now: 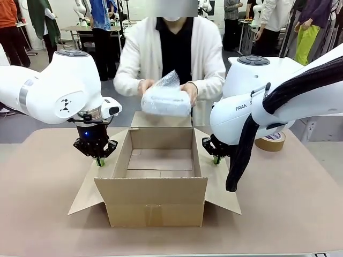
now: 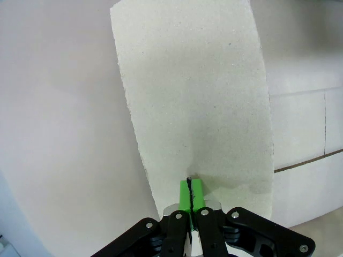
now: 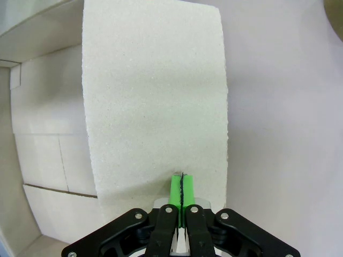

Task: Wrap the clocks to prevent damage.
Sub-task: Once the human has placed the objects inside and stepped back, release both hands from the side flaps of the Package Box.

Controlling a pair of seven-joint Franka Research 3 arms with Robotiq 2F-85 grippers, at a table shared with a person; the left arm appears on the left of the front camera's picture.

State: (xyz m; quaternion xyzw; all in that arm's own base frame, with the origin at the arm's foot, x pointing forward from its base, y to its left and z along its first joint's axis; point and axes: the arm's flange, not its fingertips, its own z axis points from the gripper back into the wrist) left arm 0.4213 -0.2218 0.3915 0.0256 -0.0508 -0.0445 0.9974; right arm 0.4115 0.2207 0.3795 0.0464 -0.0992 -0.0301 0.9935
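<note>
Up in the air, in the person's hands [image 1: 191, 92]: the bubble-wrap bundle [image 1: 165, 100] of clocks, over the far edge of the open cardboard box [image 1: 155, 203], not yet inside. Lies beyond and higher than both claws, about midway between them, perhaps a little closer to the right one. Runs with its long axis across the table, nearly parallel to the far wall of the box, one end toward each arm, slightly tilted. Points a loose tail of wrap upward. Both claws clenched and empty, green pads pressed together: left gripper [image 1: 99, 159] with tips down on the left flap [image 1: 96, 187], right gripper [image 1: 217, 159] with tips down on the right flap [image 1: 221, 184]. Probably needs only a straight lowering between the two flaps, with no reach from either arm.
</note>
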